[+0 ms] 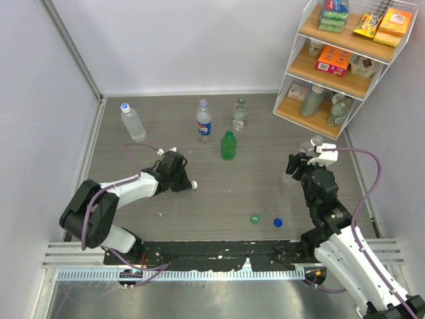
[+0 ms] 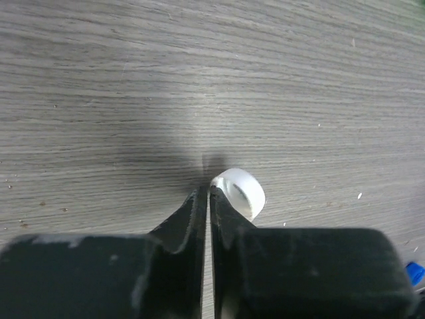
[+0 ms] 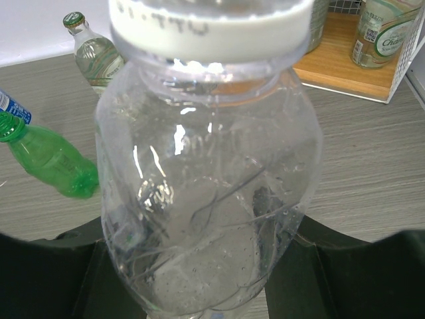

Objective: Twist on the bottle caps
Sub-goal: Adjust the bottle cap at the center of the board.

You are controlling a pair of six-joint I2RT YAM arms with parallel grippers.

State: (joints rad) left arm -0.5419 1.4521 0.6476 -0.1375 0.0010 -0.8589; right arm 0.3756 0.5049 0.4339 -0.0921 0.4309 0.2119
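Note:
My left gripper [image 1: 188, 182] is low over the table with its jaws shut together. The white cap [image 1: 194, 185] lies on its side just outside the right fingertip [image 2: 222, 199], not between the fingers; the left wrist view shows the white cap [image 2: 240, 191] against that tip. My right gripper [image 1: 297, 166] is shut on the plain clear bottle [image 1: 312, 144], which fills the right wrist view [image 3: 206, 179]. The cola bottle [image 1: 204, 122] and green bottle [image 1: 228, 145] stand uncapped at mid back. The green cap [image 1: 254, 218] and blue cap [image 1: 277, 222] lie near the front.
A clear bottle with a dark cap [image 1: 240, 114] stands behind the green bottle. A water bottle with a blue cap [image 1: 133, 122] stands at the back left. A wire shelf with snacks [image 1: 345, 60] fills the back right corner. White walls [image 1: 40, 106] close the left side and the back.

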